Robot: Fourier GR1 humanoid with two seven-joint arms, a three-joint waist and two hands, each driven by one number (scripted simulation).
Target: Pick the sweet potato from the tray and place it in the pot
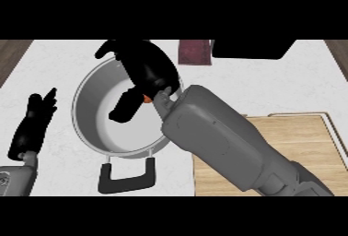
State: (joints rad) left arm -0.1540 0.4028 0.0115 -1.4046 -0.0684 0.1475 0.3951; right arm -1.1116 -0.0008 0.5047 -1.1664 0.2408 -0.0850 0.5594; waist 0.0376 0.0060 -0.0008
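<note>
Sweet potato (pixel 147 97) shows only as an orange spot inside the curled fingers of the right robot hand (pixel 149 69), above the pot (pixel 80 103). It hangs toward the pot's right rim, so I judge that an early release could send it onto the counter (pixel 285 87). The left robot hand (pixel 32 120) rests open.

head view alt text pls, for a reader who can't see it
The right robot hand hangs over the silver pot, fingers curled round the sweet potato, of which only an orange sliver shows. The wooden tray lies to the pot's right; the left robot hand rests open at the left edge.
</note>
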